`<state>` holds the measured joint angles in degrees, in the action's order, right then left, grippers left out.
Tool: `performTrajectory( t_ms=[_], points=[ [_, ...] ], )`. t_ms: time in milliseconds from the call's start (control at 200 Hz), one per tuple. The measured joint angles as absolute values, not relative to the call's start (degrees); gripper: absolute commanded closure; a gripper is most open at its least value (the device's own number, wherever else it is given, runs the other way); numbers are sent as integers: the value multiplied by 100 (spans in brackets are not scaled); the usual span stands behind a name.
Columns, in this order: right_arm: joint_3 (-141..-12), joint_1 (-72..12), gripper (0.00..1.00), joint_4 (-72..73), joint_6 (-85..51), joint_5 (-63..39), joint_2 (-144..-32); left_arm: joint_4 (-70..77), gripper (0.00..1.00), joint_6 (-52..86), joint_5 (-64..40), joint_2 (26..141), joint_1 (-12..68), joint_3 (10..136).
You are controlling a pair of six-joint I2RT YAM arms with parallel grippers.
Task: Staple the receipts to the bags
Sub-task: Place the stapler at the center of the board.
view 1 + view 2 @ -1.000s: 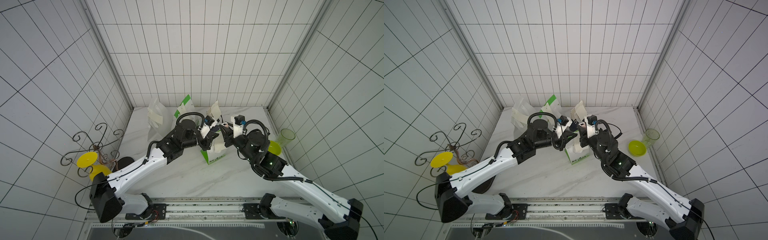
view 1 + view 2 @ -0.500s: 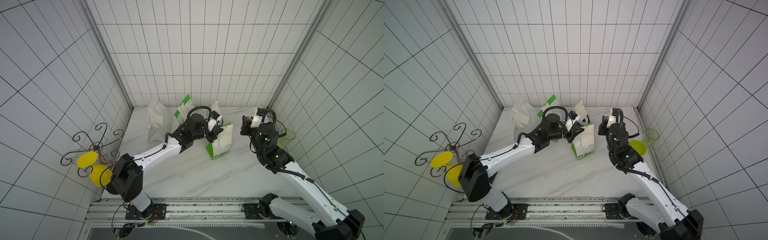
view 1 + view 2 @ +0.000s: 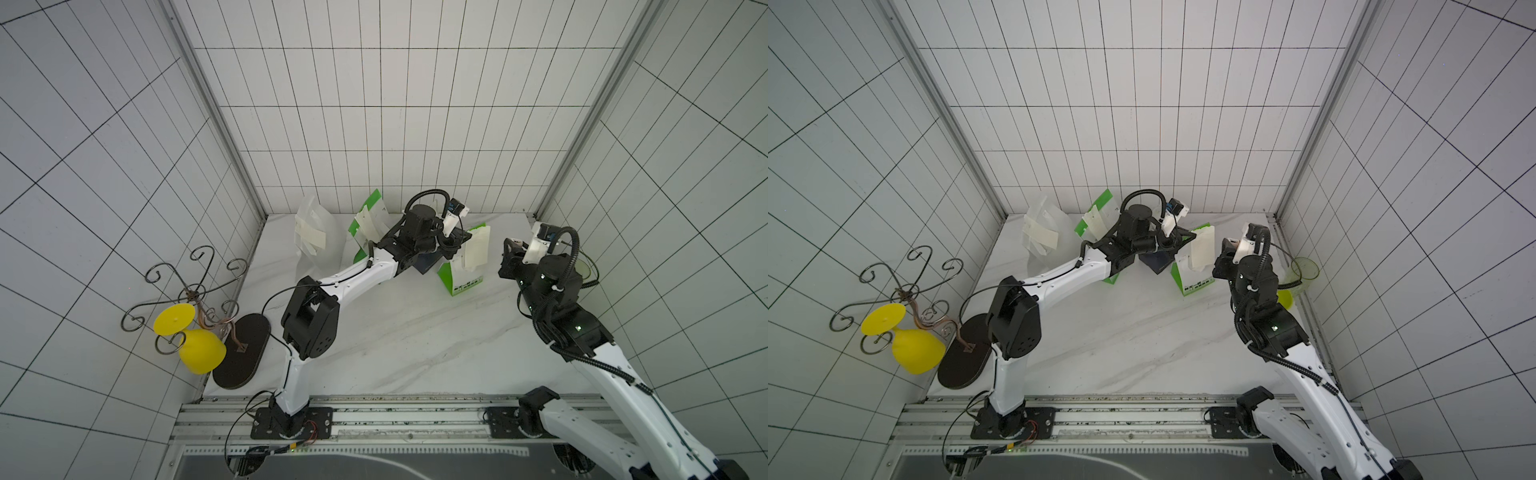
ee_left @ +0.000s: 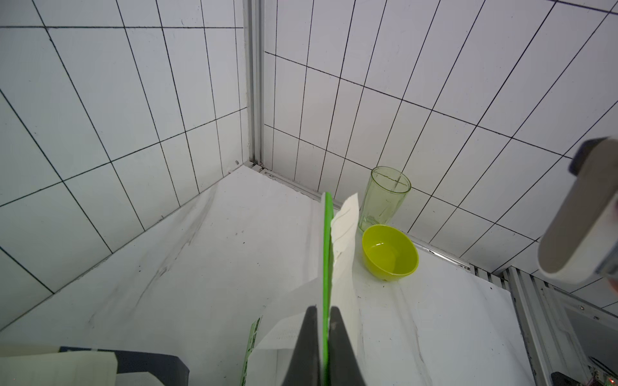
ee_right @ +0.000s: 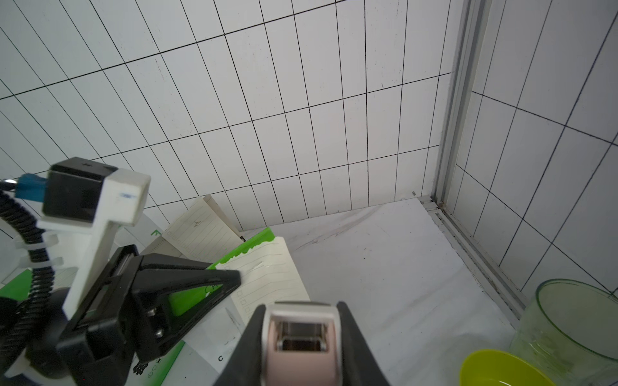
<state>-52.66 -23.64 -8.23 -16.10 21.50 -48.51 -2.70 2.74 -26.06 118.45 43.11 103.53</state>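
Standing upright near the back of the white marble table, a green-and-white printed paper bag carries a cream lined paper receipt flat against its upper wall. The left hand straddles this bag's green top edge, fingers slightly apart; whether they pinch the paper I cannot tell. The right hand is clamped on a small pink-and-white stapler, just beside the bag on the robot's right. A dark navy paper bag sits mostly hidden under the left arm. Farther left stand a plain white paper bag, cream slip on its face, and a second green-and-white bag, another slip on its face.
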Motion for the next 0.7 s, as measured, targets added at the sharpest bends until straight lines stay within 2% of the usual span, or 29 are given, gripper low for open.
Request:
performTrajectory(
  t_ms=[115, 155, 170, 185, 310, 410, 575, 700],
  points=[
    [-5266, -2362, 90, -1057, -1691, 1946, -4831, -429, 39, 307, -2591, 11998, 4348, 10479],
    [-5266, -2362, 90, -1151, -1715, 1861, -4814, -451, 23, 336, -2587, 11994, 4351, 10477],
    [-5266, -2362, 90, -1197, -1719, 1820, -4803, -456, 8, 410, -2580, 11985, 4353, 10477],
    [-5266, -2362, 91, -1243, -1732, 1782, -4797, -436, 3, 355, -2582, 11966, 4353, 10460],
    [-5269, -2362, 92, -1675, -1809, 1398, -4735, -381, 2, 513, -2552, 11568, 4348, 10156],
    [-5269, -2362, 92, -2073, -1885, 932, -4683, -364, 2, 519, -2464, 10814, 4313, 9703],
    [-5015, -2418, 92, -2364, -2082, -99, -4792, 191, 2, 499, -1890, 8499, 4268, 8075],
    [-4567, -2611, 92, -2519, -2196, -642, -5273, 580, 2, 456, -1247, 6788, 4265, 6910]
  ],
)
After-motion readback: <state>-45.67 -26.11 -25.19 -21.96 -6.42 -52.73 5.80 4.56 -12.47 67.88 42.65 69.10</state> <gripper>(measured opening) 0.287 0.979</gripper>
